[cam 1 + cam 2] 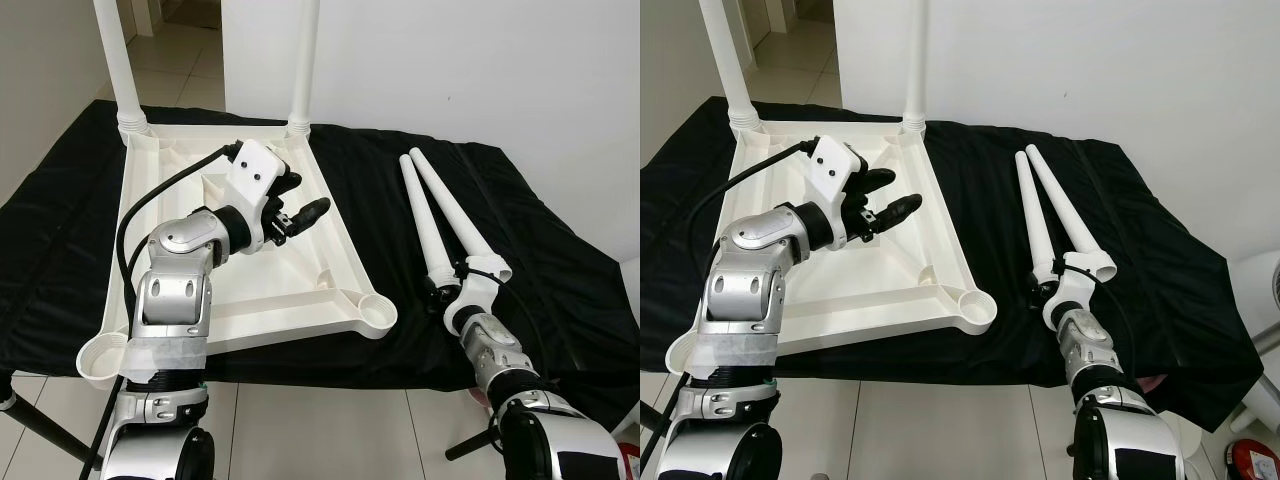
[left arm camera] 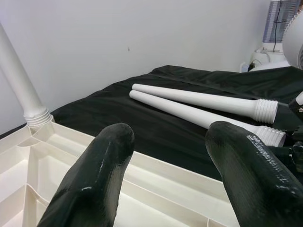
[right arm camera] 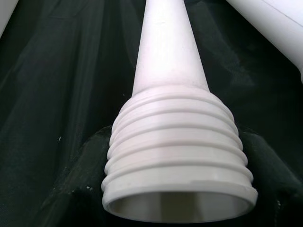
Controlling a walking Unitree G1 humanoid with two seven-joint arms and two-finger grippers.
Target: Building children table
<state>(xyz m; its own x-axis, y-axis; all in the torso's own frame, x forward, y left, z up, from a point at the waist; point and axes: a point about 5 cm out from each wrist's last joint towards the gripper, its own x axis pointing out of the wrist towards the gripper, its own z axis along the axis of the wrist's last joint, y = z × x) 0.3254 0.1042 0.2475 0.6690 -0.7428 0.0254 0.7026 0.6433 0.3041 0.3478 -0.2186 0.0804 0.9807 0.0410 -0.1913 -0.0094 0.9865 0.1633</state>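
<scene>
Head eyes look down at the tabletop (image 1: 230, 300) — wrist cameras sit close, sharing the legs (image 2: 189, 106).

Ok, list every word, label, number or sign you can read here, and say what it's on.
None can be read.
Tabletop: plain white, no text.
Four legs, two screwed in, two loose on the cloth: plain white, no markings.
Left pincer and right pincer: no legible label.
Red thing at the floor's edge: too small to tell.
</scene>
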